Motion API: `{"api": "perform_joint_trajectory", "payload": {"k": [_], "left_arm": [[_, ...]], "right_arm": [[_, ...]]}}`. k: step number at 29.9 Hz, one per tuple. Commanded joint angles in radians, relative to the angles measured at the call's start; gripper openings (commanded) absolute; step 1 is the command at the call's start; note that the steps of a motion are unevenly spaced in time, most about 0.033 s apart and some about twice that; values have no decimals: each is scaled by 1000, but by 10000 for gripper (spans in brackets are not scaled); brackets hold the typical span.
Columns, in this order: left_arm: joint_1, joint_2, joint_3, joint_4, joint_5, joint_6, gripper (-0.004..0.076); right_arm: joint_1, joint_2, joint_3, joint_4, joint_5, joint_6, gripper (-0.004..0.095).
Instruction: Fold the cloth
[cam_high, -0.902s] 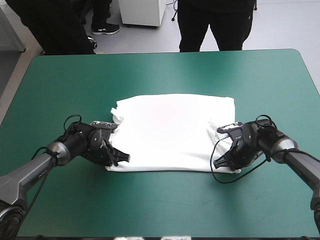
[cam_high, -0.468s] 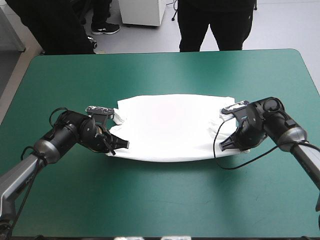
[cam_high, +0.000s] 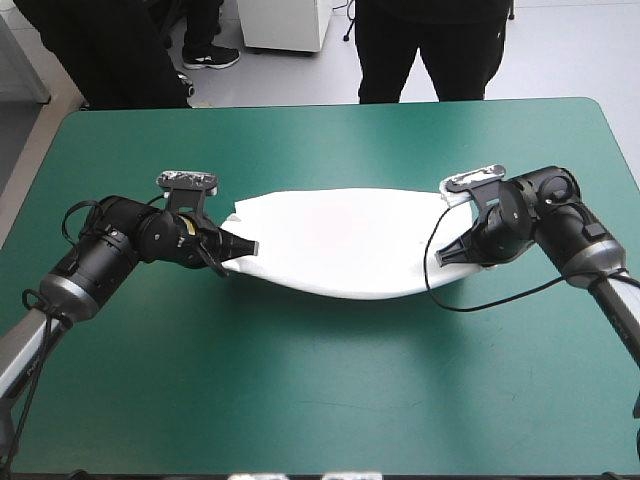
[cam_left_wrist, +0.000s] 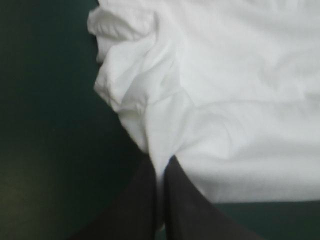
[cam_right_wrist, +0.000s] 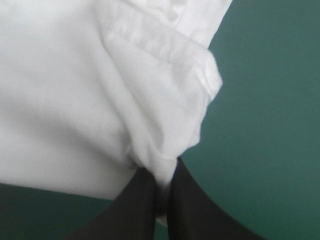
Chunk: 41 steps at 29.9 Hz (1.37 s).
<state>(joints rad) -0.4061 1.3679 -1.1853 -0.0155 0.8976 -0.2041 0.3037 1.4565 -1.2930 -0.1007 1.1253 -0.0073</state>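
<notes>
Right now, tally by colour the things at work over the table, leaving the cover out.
White: 1, the T-shirt
Black: 2, the left end effector and the right end effector, each gripping the T-shirt
Total: 3

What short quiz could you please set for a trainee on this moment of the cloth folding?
1. True or false: the left gripper and the right gripper are both shut on the T-shirt.
2. Where do they hold it? A: at opposite sides; B: together at one corner; C: nowhere.
3. In which wrist view does a stitched hem show ahead of the black fingers?
Key: 1 true; 2 A; 3 the right wrist view.
</notes>
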Motion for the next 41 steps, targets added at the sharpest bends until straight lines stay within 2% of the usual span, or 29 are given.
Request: {"api": "perform_joint_trajectory", "payload": {"k": [1, 7, 12, 18, 25, 35, 38, 41], "left_arm": [[-2, -38, -59, 62, -131, -62, -12], [-2, -19, -59, 247, -304, -187, -13], [32, 37, -59, 310, -439, -250, -13], [79, 142, -59, 308, -576, -250, -13], [88, 273, -59, 314, -714, -250, -17], [88, 386, -59, 303, -705, -250, -15], [88, 390, -59, 303, -674, -250, 16], [88, 388, -59, 303, -657, -242, 127]], "right_arm": [[-2, -37, -65, -53, -108, 45, -18], [-19, -8, -99, -70, -253, 94, -18], [-71, 44, -130, -63, -350, 130, -17], [-120, 146, -191, -30, -404, 130, -18], [-124, 292, -256, 13, -442, 126, -18], [-124, 410, -275, 87, -419, 34, -10], [-124, 411, -275, 107, -413, -10, 65], [-124, 411, -299, 107, -383, -24, 233]]}}
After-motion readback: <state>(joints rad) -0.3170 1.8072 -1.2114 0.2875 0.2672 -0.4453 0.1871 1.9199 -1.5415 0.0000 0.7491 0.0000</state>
